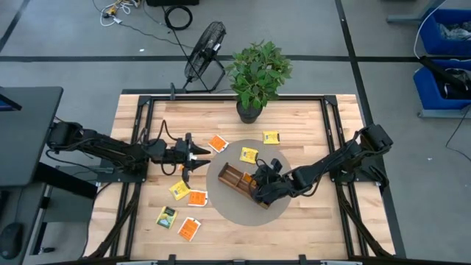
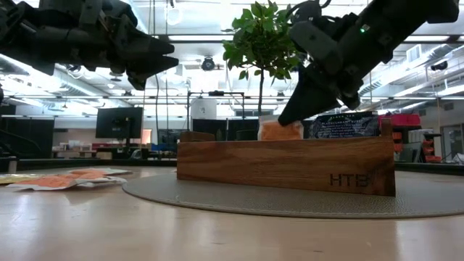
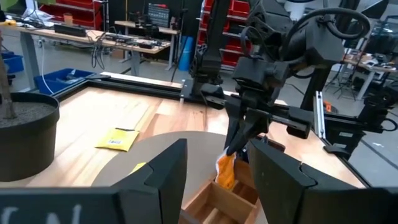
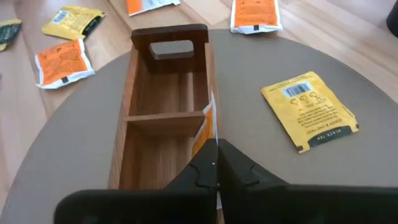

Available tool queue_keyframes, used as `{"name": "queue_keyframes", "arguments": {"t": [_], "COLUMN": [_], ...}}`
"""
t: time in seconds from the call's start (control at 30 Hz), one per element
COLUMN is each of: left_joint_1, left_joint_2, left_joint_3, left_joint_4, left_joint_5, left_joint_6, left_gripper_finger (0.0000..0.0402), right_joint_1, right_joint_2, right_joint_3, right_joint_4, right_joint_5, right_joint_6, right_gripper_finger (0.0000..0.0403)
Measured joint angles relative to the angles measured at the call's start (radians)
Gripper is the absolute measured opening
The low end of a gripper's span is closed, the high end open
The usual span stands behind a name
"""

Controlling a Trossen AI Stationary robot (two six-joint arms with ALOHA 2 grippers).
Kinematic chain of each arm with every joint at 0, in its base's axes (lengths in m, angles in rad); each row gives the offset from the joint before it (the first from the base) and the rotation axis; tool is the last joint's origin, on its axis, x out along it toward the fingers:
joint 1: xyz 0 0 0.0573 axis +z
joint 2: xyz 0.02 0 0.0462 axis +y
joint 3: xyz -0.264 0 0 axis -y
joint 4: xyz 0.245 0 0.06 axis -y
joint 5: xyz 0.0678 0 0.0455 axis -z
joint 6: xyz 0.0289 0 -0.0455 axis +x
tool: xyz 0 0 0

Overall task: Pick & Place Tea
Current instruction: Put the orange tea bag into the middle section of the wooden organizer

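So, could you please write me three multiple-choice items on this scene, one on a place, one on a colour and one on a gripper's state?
1. Where does the wooden tray rest?
A. on the round grey mat
B. on bare table boards
C. beside the fan

2. What colour is the sachet in the right gripper?
A. dark blue
B. orange
C. green

3. How does the left gripper stand?
A. shut on a sachet
B. open and empty above the table
C. inside the tray

Answers:
1 A, the high view shows the tray lying within the round grey mat.
2 B, the right wrist view shows an orange sachet pinched between the shut fingers at the tray's wall.
3 B, the left wrist view shows its fingers spread with nothing between them.
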Motion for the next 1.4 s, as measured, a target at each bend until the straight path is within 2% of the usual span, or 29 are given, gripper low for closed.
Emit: {"name": "queue_keyframes", "arguments": {"t": [0.33,0.57,0.87,1.17,1.33,1.4], "left_joint_1": [0.000,0.000,0.000,0.007,0.022,0.033], "left_joint_2": [0.001,0.001,0.001,-0.001,-0.022,-0.051], "left_joint_3": [0.000,0.000,0.000,0.000,0.000,0.000], "left_joint_4": [-0.008,-0.079,-0.245,-0.365,-0.375,-0.435], "left_joint_5": [-0.001,-0.001,0.000,-0.017,-0.065,-0.078], "left_joint_6": [-0.002,-0.015,-0.141,-0.290,-0.294,-0.292], "left_gripper_finger": [0.0177,0.0177,0.0177,0.0177,0.0177,0.0177], "right_joint_1": [0.000,0.000,0.000,-0.001,-0.001,-0.001], "right_joint_2": [-0.002,-0.023,-0.091,-0.109,-0.109,-0.109], "right_joint_3": [0.000,0.000,0.000,0.000,0.000,0.000], "right_joint_4": [0.004,0.021,0.006,-0.035,-0.046,-0.057], "right_joint_5": [0.001,0.014,0.085,0.140,0.141,0.140], "right_joint_6": [-0.057,-0.100,-0.198,-0.223,-0.223,-0.222], "right_gripper_finger": [0.0064,0.0134,0.0221,0.0240,0.0238,0.0238]}}
